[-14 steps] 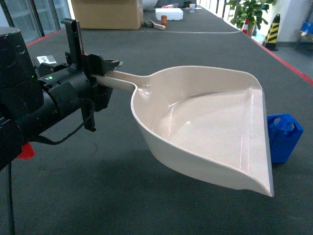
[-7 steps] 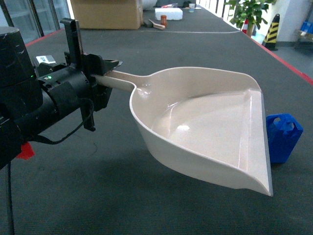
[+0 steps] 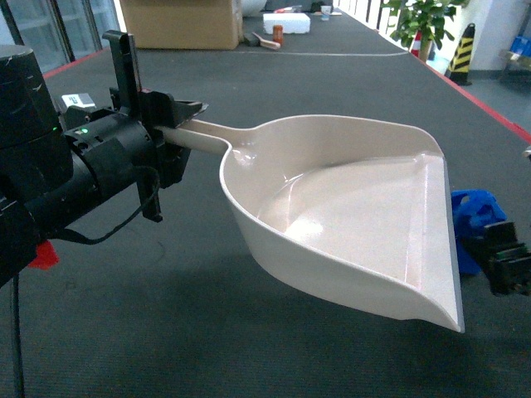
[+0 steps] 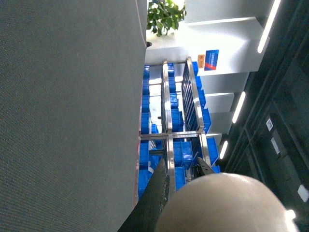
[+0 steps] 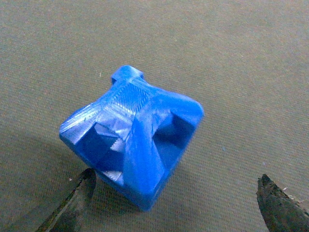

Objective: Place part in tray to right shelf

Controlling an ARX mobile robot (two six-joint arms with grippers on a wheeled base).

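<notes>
The beige tray [image 3: 348,207] hangs above the dark mat, its lip toward the right. My left gripper [image 3: 184,124] is shut on its long handle. In the left wrist view the handle's rounded end [image 4: 227,203] fills the space between the fingers of the left gripper [image 4: 181,166]. The blue part [image 3: 471,214] stands on the mat just beyond the lip, half hidden by it. My right gripper [image 3: 508,264] is beside it at the right edge. From the right wrist the part [image 5: 130,135] lies ahead of the open right gripper [image 5: 176,203], nearer the left finger [image 5: 72,203]. I can pick out the right shelf at the top right edge of the head view.
Cardboard box [image 3: 182,23] and a white foam box [image 3: 286,22] stand at the mat's far end. A potted plant [image 3: 423,21] and a striped cone [image 3: 461,51] lie past its red edge. Steel racks with blue crates [image 4: 169,121] show in the left wrist view.
My right gripper has come into the head view at the right edge, next to the blue part. The tray and left gripper have hardly moved.
</notes>
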